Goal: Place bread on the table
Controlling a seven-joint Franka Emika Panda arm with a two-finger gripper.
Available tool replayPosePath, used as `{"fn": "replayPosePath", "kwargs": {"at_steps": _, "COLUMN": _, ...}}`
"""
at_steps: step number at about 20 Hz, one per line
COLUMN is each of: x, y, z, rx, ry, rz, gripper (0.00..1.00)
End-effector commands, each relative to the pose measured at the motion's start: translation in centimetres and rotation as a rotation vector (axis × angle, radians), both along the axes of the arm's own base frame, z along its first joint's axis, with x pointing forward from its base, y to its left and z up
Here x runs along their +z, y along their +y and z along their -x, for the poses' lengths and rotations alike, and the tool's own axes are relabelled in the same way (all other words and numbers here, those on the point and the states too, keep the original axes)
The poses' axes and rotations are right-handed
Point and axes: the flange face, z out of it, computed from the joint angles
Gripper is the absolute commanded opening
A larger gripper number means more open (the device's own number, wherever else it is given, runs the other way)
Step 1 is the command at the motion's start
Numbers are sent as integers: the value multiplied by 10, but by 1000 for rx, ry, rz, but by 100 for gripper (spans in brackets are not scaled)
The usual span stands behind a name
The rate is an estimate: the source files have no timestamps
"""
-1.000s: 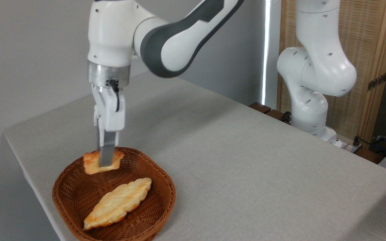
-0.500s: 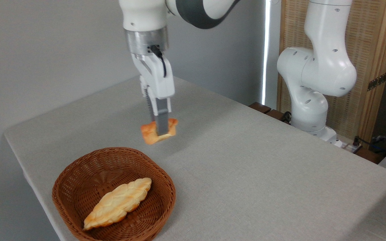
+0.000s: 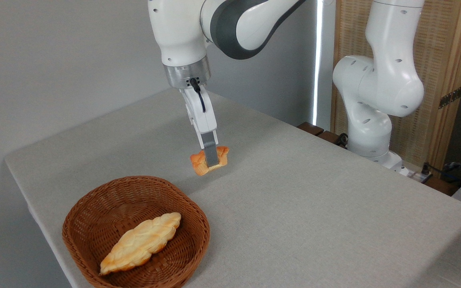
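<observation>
**Bun held over open tabletop, ready to set down**

At the left, the brown wicker basket sits near the table's front-left corner, with a pale braided loaf lying in it; it is not the item wanted, so it lies untouched. Just right of and beyond the basket, the gripper hangs from the arm, its fingers pinched on the bread, a small orange-golden bun. The bun is tilted and seems slightly above the cloth rather than resting on it, though the gap is hard to judge. It is clear of the basket rim, over bare surface, which suits a release there.

The table has a light grey fabric-textured top with rounded corners, bare to the right. Behind is a plain grey wall; at the far right the arm's white base stands before a woven wooden screen.
</observation>
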Motion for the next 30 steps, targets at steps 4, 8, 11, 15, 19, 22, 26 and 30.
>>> {"fn": "replayPosePath", "kwargs": {"at_steps": 4, "x": -1, "y": 0, "z": -7, "rx": -8, "ry": -46, "rz": 23, "gripper": 100}}
{"fn": "replayPosePath", "kwargs": {"at_steps": 8, "x": -1, "y": 0, "z": -8, "rx": -6, "ry": -51, "rz": 24, "gripper": 100}}
{"fn": "replayPosePath", "kwargs": {"at_steps": 11, "x": -1, "y": -1, "z": -7, "rx": -1, "ry": -49, "rz": 24, "gripper": 100}}
{"fn": "replayPosePath", "kwargs": {"at_steps": 15, "x": 0, "y": -3, "z": -7, "rx": -3, "ry": -52, "rz": 25, "gripper": 100}}
{"fn": "replayPosePath", "kwargs": {"at_steps": 19, "x": 13, "y": -3, "z": -11, "rx": 20, "ry": -70, "rz": 28, "gripper": 100}}
{"fn": "replayPosePath", "kwargs": {"at_steps": 22, "x": 51, "y": -2, "z": -20, "rx": 134, "ry": -101, "rz": 37, "gripper": 100}}
{"fn": "replayPosePath", "kwargs": {"at_steps": 26, "x": 100, "y": 14, "z": -49, "rx": 286, "ry": -88, "rz": 30, "gripper": 100}}
{"fn": "replayPosePath", "kwargs": {"at_steps": 30, "x": 128, "y": 29, "z": -82, "rx": 379, "ry": -97, "rz": 35, "gripper": 100}}
